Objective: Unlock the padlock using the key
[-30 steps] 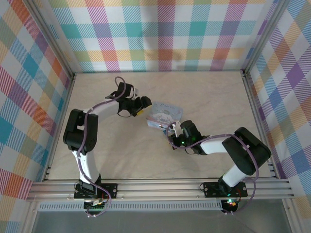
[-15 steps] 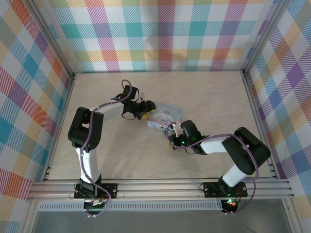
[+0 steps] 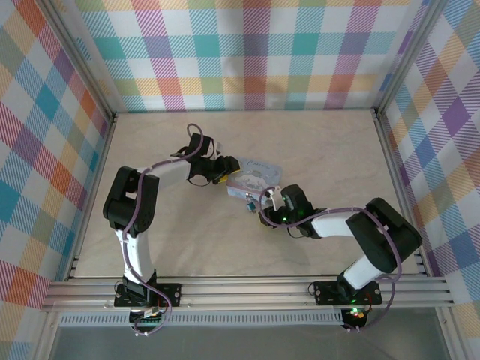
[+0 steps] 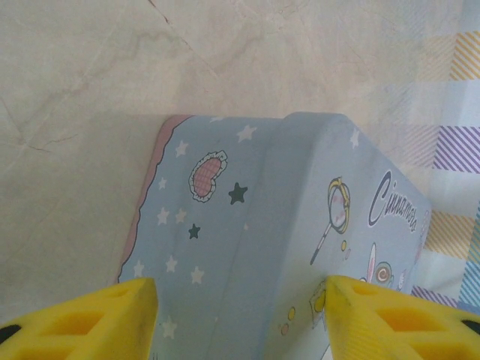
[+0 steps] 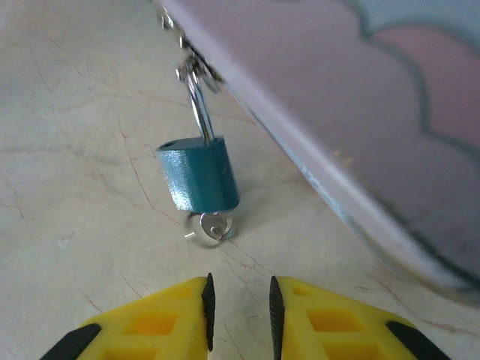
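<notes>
Wide view first: the pale marbled table (image 3: pixel 322 142), and near its middle the pale blue cartoon tin (image 3: pixel 259 174), with both arms reaching in on it from opposite sides. The left gripper (image 4: pixel 238 296) comes at the tin from the left, and its wrist camera has the yellow fingers spread wide with the starry lid between them. Whether the pads actually press on the tin, I can't tell from here. If they do bite, that arm looks set to steady the box.

Now the right gripper (image 5: pixel 240 300), low on the near side of the tin. Its jaws stand just a crack apart, a narrow slot with nothing in it.

And here's what matters: the padlock (image 5: pixel 199 176) lies on the table straight ahead of those jaws, a touch left of the slot. Its silvery shackle (image 5: pixel 197 101) is hooked through the tin's clasp at the far end. The blue body runs lengthwise from the clasp back toward the gripper, leaning slightly, so the keyhole end faces the fingers.

Out of that near end pokes the key (image 5: pixel 208 227), a small silvery head resting on the table, apart from the fingertips but the closest thing to them. The right arm is clearly the nearer one. To my eye, the coming move is a short push forward and slightly left, and the slot looks barely wide enough for that head
</notes>
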`<state>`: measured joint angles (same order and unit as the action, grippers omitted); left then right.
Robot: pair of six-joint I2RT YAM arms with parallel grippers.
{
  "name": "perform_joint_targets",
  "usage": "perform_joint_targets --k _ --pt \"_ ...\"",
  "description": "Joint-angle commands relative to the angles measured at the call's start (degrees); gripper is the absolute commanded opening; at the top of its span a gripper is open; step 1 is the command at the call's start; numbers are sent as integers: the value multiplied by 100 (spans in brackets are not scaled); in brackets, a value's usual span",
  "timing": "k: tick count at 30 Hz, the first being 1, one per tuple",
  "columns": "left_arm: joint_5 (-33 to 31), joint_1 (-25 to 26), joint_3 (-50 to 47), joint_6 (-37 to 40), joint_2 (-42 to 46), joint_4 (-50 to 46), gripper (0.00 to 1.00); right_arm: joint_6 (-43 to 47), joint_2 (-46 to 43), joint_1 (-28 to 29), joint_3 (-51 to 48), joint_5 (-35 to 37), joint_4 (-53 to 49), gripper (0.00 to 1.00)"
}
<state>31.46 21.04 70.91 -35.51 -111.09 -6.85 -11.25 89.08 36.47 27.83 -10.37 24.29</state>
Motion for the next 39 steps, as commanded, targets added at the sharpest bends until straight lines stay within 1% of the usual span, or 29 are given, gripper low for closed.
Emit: perform_joint_targets --k 1,7,9,12,20,32,35,39 --pt "-482 32 -320 114 78 -466 58 -20 -390 -83 -47 -51 -113 31" --pt "-547 32 -603 124 277 -432 58 -253 -800 -201 -62 -286 2 39" --pt "-554 31 -698 108 335 -407 58 -373 -789 -260 -18 -439 102 40" --pt "-566 30 -867 90 419 -353 58 -491 -673 -349 116 -612 204 40" --pt "-659 34 -1247 70 699 -302 58 -451 -177 -636 512 -943 288 41" --pt "-791 93 -2086 -75 1489 -290 58 -283 560 -1060 1039 -1533 464 42" --pt "-833 111 -2229 -112 1628 -273 58 -290 560 -1100 1023 -1530 555 43" --pt "-844 126 -2279 -166 1696 -255 58 -258 297 -1108 864 -1429 500 46"
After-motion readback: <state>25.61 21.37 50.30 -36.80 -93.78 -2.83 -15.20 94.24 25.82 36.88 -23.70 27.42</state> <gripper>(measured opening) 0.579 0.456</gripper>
